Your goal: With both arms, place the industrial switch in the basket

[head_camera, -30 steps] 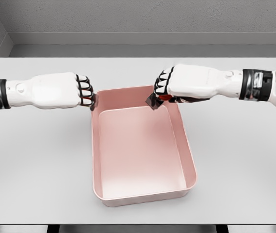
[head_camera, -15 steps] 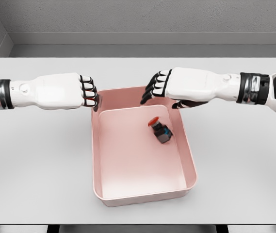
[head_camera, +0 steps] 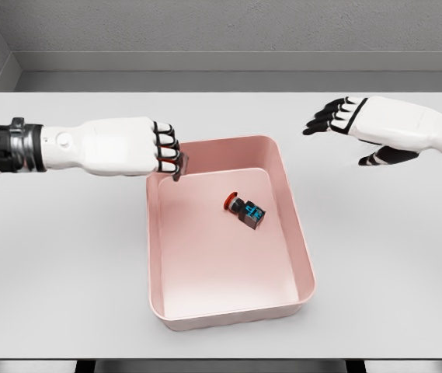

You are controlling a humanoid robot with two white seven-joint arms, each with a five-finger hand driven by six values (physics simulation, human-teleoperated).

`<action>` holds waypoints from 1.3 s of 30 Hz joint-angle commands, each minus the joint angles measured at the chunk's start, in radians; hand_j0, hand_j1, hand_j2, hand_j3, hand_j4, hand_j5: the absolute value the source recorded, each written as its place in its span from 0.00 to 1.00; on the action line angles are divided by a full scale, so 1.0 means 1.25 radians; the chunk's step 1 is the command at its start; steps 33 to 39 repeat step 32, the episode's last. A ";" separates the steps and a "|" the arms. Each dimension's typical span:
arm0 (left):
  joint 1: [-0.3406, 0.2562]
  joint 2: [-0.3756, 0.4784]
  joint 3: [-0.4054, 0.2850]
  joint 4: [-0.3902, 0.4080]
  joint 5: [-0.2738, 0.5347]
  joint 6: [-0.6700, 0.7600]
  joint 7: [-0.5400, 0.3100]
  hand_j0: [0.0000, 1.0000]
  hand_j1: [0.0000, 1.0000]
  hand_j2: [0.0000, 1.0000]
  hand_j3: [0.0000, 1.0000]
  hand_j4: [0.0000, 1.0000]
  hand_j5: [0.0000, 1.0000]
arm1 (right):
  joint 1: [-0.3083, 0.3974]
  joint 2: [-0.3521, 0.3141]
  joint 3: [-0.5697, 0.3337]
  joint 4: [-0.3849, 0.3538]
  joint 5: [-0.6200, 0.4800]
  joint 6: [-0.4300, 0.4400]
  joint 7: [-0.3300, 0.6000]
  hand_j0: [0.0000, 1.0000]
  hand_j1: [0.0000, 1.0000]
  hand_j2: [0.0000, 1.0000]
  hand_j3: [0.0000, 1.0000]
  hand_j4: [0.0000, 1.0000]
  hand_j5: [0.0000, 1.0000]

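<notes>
The small black industrial switch with its red button (head_camera: 245, 211) lies inside the pink plastic basket (head_camera: 298, 256), so placement looks half done; the right hand (head_camera: 353, 120) hovers released, the left hand (head_camera: 147, 148) apparently clenched on a second switch, next to let go

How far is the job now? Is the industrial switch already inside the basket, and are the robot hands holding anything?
Done: one industrial switch lies on the floor of the pink basket. In hand: the left robot hand is curled at the basket's far left corner, gripping a second dark switch there; the right robot hand is open and empty, off to the right above the table. Left: releasing the left hand's switch into the basket.
</notes>
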 commanded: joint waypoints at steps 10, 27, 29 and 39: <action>0.011 -0.064 0.000 0.000 -0.004 -0.001 -0.005 0.92 0.92 0.92 0.92 0.92 0.92 | 0.014 -0.016 -0.018 0.044 -0.007 0.002 0.003 1.00 1.00 1.00 1.00 1.00 1.00; 0.040 0.196 0.001 0.011 0.033 -0.001 -0.005 1.00 1.00 1.00 1.00 1.00 1.00 | 0.027 -0.017 -0.016 0.044 -0.008 0.002 0.000 1.00 1.00 1.00 1.00 1.00 1.00; 0.040 0.196 0.001 0.012 0.033 -0.001 -0.006 1.00 1.00 1.00 1.00 1.00 1.00 | 0.037 -0.026 -0.015 0.046 -0.008 0.002 0.000 1.00 1.00 1.00 1.00 1.00 1.00; 0.040 0.195 0.001 0.012 0.033 -0.001 -0.005 1.00 1.00 1.00 1.00 1.00 1.00 | 0.061 -0.027 -0.017 0.046 -0.008 0.002 0.002 1.00 1.00 1.00 1.00 1.00 1.00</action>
